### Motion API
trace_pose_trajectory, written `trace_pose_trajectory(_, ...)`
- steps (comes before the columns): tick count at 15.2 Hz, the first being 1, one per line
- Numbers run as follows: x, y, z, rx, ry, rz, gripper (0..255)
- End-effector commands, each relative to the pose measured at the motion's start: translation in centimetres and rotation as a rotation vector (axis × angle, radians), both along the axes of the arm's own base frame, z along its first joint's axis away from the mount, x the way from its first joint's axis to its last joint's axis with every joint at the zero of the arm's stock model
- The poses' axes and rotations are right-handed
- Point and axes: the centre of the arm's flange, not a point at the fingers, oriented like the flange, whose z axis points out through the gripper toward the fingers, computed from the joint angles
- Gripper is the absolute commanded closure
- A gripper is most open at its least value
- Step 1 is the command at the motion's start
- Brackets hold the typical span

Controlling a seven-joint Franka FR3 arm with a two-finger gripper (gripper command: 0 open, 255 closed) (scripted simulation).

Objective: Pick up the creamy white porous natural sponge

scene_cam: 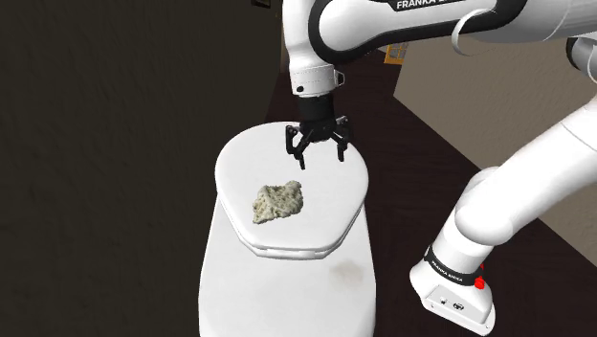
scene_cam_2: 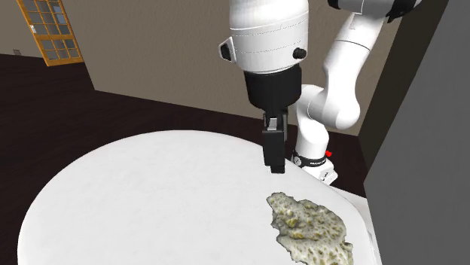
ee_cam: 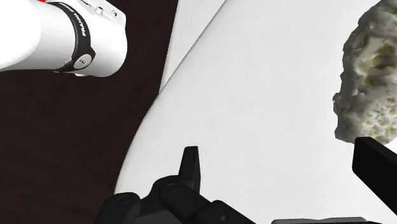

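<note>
Shoulder view: the white arm (scene_cam: pixel 383 24) reaches in from the upper right and hangs the end effector (scene_cam: pixel 320 159) pointing down over the far part of a closed white toilet lid (scene_cam: pixel 335 206). Its two black fingers stand spread apart with nothing between them. The sponge (scene_cam: pixel 277 201) – a pale, cream-grey, pitted lump – lies flat near the middle of the lid, toward this view's lower left of the end effector and apart from it.

Second exterior view: I see the end effector (scene_cam_2: pixel 275 167) edge-on, so the fingers overlap here and the gap is hard to judge. Its tip hangs just above the lid (scene_cam_2: pixel 151 196); I think it is not touching, though the angle is poor. The sponge (scene_cam_2: pixel 312 229) rests on the lid toward this view's lower right, near the lid's edge. A wood-framed glass-paned door stands in the upper left corner.

Wrist view: the end effector (ee_cam: pixel 278 153) is wide open – only bare lid (ee_cam: pixel 254 95) shows between the fingers. The sponge (ee_cam: pixel 369 83) lies just beyond one fingertip, outside the gap and not clasped. The arm's base link (ee_cam: pixel 63 38) stands over dark floor (ee_cam: pixel 63 140) beside the lid.
</note>
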Motion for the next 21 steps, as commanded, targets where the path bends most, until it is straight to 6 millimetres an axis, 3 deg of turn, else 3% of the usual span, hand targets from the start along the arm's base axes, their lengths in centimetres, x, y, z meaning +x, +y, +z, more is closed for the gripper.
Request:
trace_pose_trajectory(1, 1.7, 2.1, -1.1, -0.018, 0.013, -0.084, 0)
trace_pose_trajectory(5, 5.4, 5.4, -3.0, -0.053, 0.038, -0.23, 0)
trace_pose_trajectory(14, 5.4, 5.4, -7.0, -0.053, 0.038, -0.23, 0)
trace_pose_trajectory(15, 5.3, 5.5, -7.0, -0.053, 0.038, -0.23, 255)
trace_pose_trajectory(21, 5.3, 5.5, -7.0, -0.053, 0.038, -0.23, 255)
